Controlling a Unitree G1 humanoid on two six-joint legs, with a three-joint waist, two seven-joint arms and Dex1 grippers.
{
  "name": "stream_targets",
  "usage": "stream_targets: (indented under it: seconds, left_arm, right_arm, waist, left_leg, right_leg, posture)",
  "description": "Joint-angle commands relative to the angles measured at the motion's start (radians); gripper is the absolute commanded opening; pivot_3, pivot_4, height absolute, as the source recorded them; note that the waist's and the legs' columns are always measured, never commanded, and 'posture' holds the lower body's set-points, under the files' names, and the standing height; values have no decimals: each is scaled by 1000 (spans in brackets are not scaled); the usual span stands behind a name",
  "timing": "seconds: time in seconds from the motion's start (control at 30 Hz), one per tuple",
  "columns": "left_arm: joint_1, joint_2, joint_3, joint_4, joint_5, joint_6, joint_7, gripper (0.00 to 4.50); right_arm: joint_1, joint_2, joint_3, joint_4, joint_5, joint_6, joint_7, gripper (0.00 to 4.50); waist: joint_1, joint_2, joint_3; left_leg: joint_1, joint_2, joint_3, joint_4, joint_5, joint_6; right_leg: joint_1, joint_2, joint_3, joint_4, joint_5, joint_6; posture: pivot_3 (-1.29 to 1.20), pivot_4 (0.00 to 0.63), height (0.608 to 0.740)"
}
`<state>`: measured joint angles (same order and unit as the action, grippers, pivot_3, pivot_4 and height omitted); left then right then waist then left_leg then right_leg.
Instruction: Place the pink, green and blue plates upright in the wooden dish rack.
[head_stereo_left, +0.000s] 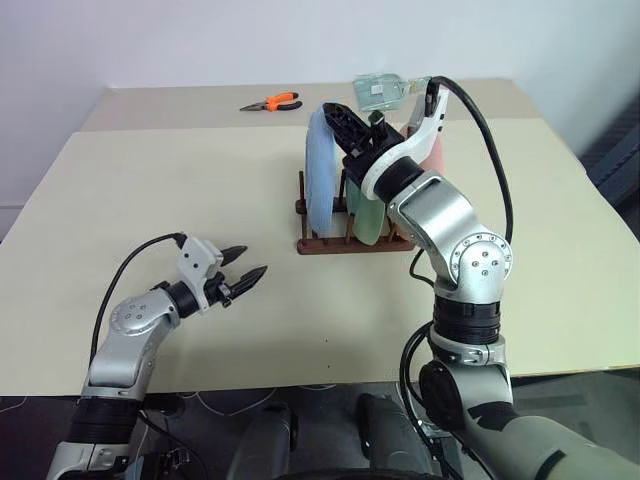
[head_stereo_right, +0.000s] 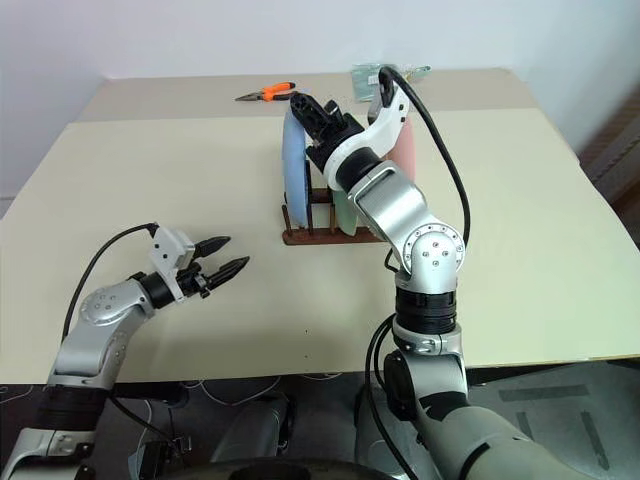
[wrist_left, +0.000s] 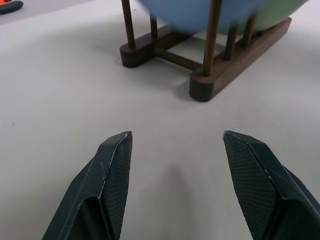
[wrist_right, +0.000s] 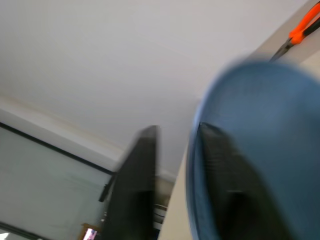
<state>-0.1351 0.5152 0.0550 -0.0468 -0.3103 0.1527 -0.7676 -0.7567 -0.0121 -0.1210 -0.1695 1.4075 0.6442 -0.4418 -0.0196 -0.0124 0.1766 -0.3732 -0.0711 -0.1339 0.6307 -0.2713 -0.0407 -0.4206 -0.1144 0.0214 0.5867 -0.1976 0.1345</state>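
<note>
Head view: 3 plates upright in rack (head_stereo_left: 350, 243) on counter (head_stereo_left: 150, 200): blue (head_stereo_left: 318, 175), green (head_stereo_left: 368, 222), pink (head_stereo_left: 434, 152). Right gripper (head_stereo_left: 345, 125) at blue rim, jaws parted.
Left wrist: left gripper (wrist_left: 175, 165) jaws wide, empty.
Right wrist: blue plate beside jaw, contact unclear.
Plates likely light, stiff, slick; pinch rim.

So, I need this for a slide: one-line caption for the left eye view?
Right gripper open at the blue plate, upright in the wooden dish rack beside green plate.
</note>
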Motion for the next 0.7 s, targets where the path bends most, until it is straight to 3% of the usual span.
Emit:
stream_targets:
  seconds: [0.03,0.13,0.27,0.4,0.5,0.57,0.7]
  left_arm:
    - [-23,-3,5,-62,-15,32,14,2979]
    - [-27,-6,3,-82,-15,54,23,2979]
    - [-22,-8,4,-93,-11,63,31,2979]
    - [-8,-9,2,-81,14,44,46,2979]
    - [-4,-17,-5,-72,31,30,57,2979]
    - [-4,-20,-9,-71,37,27,62,2979]
    - [-15,-28,-30,-59,69,13,72,2979]
  right_arm:
    - [-69,-107,56,-102,-168,5,157,2974]
    - [-82,-273,73,-218,-272,6,353,2974]
    - [33,-541,-46,-353,-279,10,629,2974]
    - [387,-778,-322,-339,-304,34,856,2974]
    - [650,-845,-428,-291,-395,6,1010,2974]
    - [785,-859,-429,-257,-494,-43,1093,2974]
    - [806,-807,-354,-121,-635,-141,1118,2974]
  waist:
    - [1,0,0]
    - [5,0,0]
    - [8,-2,-1]
    - [22,-6,-3]
    - [27,-4,-2]
    - [28,-4,-3]
    - [22,-3,-3]
  left_leg:
    - [0,0,0,0,0,0]
    - [-1,0,0,0,0,0]
    - [-1,0,0,0,0,0]
    - [0,0,-1,1,-1,2]
    - [1,-1,3,2,-2,2]
    - [2,0,4,2,-2,2]
    - [3,1,6,2,-2,2]
  right_leg:
    - [0,0,0,0,0,0]
    - [0,0,0,-1,0,0]
    - [3,0,-1,-5,-1,1]
    - [9,-2,-4,-9,-2,0]
    - [9,-4,-1,-10,-4,-1]
    - [9,-4,-1,-9,-5,2]
    - [9,-3,0,-9,-5,2]
  posture:
    - [0,150,740]
    - [0,150,740]
    - [0,150,740]
    - [0,150,740]
    - [0,150,740]
    - [0,150,740]
    - [0,150,740]
